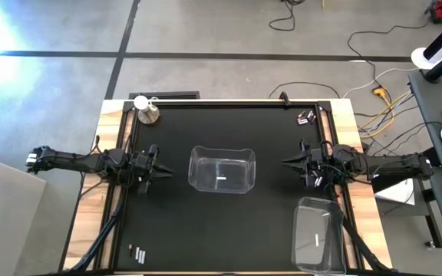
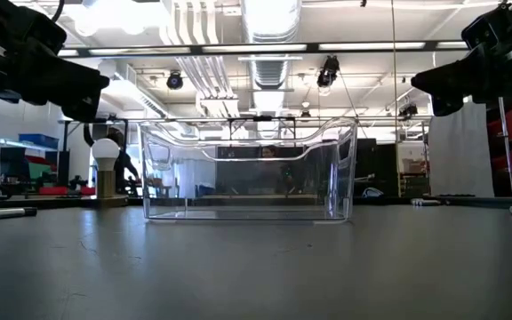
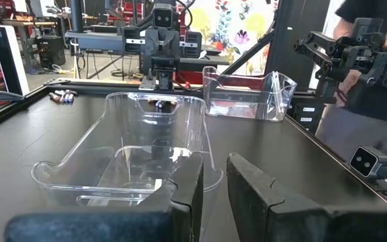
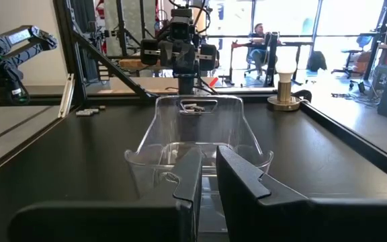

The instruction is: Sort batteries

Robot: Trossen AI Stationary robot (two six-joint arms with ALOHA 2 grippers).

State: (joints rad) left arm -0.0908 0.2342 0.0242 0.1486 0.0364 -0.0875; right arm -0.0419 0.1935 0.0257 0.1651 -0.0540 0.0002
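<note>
Dark fingers [image 3: 200, 195] of both arms stand slightly parted, holding nothing, flanking the clear bin [image 1: 221, 169]

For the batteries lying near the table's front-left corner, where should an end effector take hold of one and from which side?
Grip a battery across its middle from straight above, fingers straddling its short cylindrical body. They lie flat on the mat, close together, so a side approach looks likely to knock the neighbours. The left end effector is nearer.
</note>
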